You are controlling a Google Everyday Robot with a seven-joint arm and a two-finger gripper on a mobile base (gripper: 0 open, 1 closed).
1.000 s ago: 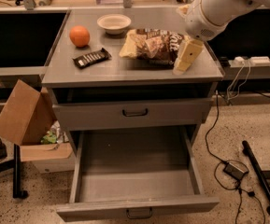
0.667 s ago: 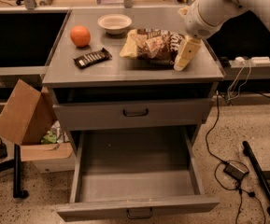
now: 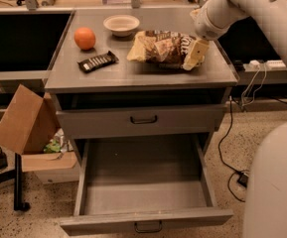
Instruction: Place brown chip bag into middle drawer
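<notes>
The brown chip bag (image 3: 159, 47) lies crinkled on the cabinet top (image 3: 133, 73), right of centre, with pale yellow ends. My gripper (image 3: 194, 54) hangs from the white arm (image 3: 242, 6) and is down at the bag's right end, touching or just above it. The middle drawer (image 3: 144, 186) is pulled far out below, grey and bare inside, with its front panel and small dark handle (image 3: 148, 226) nearest the camera. The shallower drawer front (image 3: 143, 120) above it stands slightly out.
On the cabinet top, left of the bag, are an orange (image 3: 85, 37), a white bowl (image 3: 121, 24) and a small black candy bar wrapper (image 3: 98, 61). A cardboard box (image 3: 26, 120) stands on the floor left of the cabinet. Cables (image 3: 237, 172) lie on the right. A white robot part (image 3: 277, 182) fills the lower right.
The gripper has stayed at the bag's right end, shifting barely left. A large white robot part has come into view at the lower right. The bag and drawers have not moved.
</notes>
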